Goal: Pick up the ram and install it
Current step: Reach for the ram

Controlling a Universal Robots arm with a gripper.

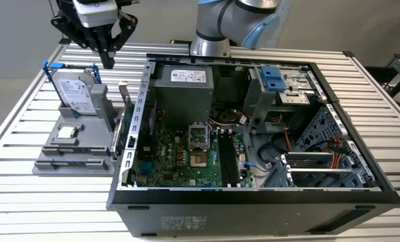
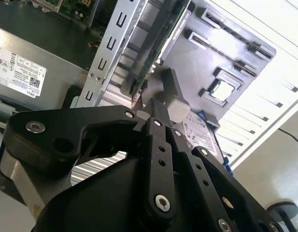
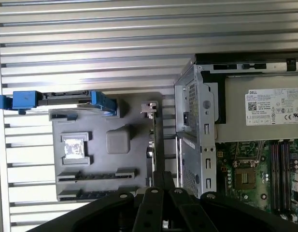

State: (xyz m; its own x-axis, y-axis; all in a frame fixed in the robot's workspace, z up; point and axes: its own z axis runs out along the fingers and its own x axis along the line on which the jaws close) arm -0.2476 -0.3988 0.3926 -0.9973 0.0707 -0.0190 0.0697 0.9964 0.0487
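We see the gripper (image 1: 108,61) hanging above the grey holder (image 1: 55,151) at the end nearer the arm's base, drawn together and clamped on nothing. The ram (image 1: 125,116) stands on its long edge in the holder's parallel slots, past the chip at the end away from the hard drive. In the first wrist view we look straight down on it as a thin line (image 3: 153,140), with the gripper (image 3: 158,178) off to its right. In the second wrist view it lies well away from the closed tips (image 2: 148,110) as a dark strip (image 2: 161,48). The hard drive (image 1: 75,93) stands upright at the other side of the holder and the chip (image 1: 67,132) lies flat in its pocket; both sit apart from the stick.

We judge the work to be at the reach, with nothing lifted yet. To do it well, we would open wide before coming down, since closed tips would strike the board's top edge. We would set the pads flat across the two broad faces, near the middle of its length so it hangs level. We would keep clear of the expansion card close by, and draw straight up out of the slot without twisting. The memory slots (image 1: 228,159) in the case lie well away.
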